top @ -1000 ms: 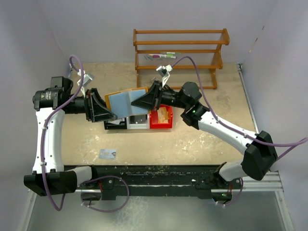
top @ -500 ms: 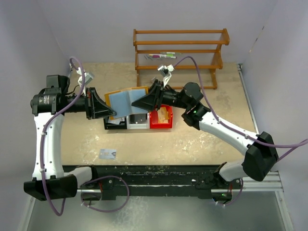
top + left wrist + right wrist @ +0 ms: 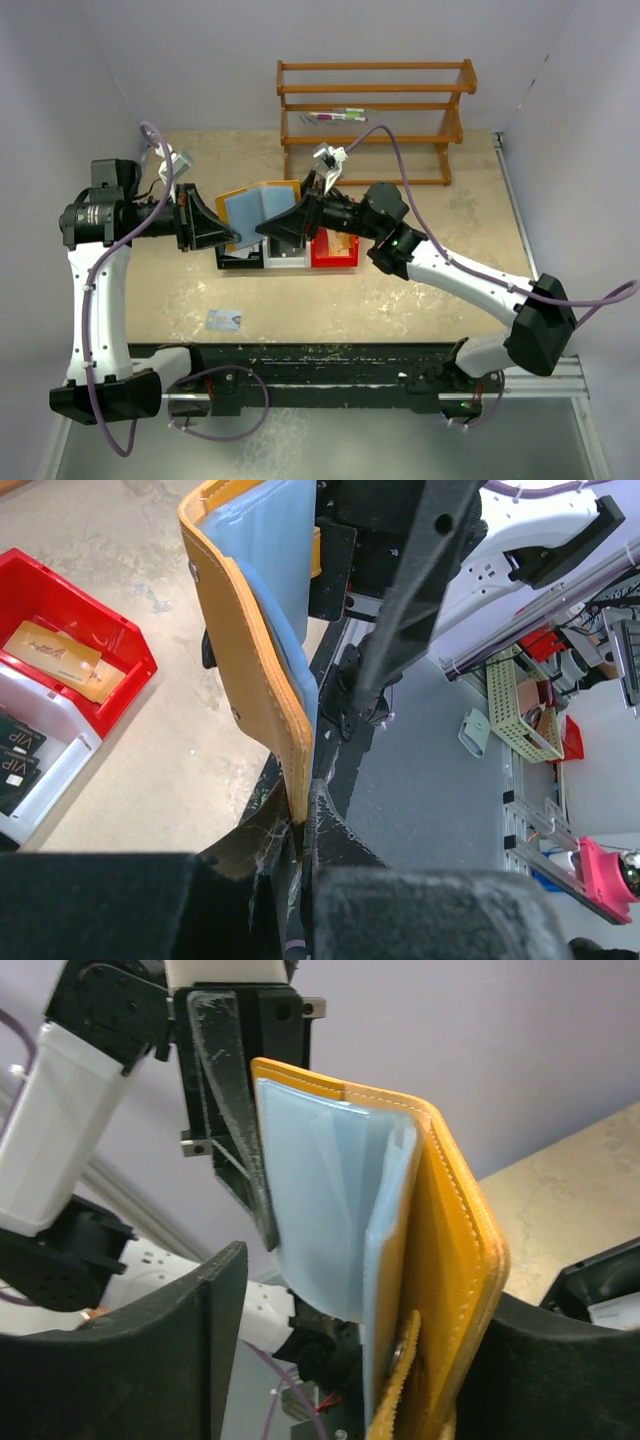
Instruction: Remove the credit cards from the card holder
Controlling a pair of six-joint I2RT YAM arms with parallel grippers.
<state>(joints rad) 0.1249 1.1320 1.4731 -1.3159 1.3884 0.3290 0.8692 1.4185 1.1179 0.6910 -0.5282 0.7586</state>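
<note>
My left hand (image 3: 300, 832) pinched the tan-orange folding leather card holder (image 3: 252, 655) by its edge; my right hand (image 3: 370, 1280) gaped around it. It seemed best to close on a card alone, not the pale blue plastic sleeve (image 3: 320, 1210).

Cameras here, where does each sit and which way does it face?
Top external: above, behind the bases, looking down on table, left arm, right arm, raised card holder.
Left wrist: on the left arm, looking along the left jaws shut on the card holder.
Right wrist: on the right arm, facing the card holder between the open right jaws.
Shared: both wrist views see the card holder, from opposite sides.
</note>
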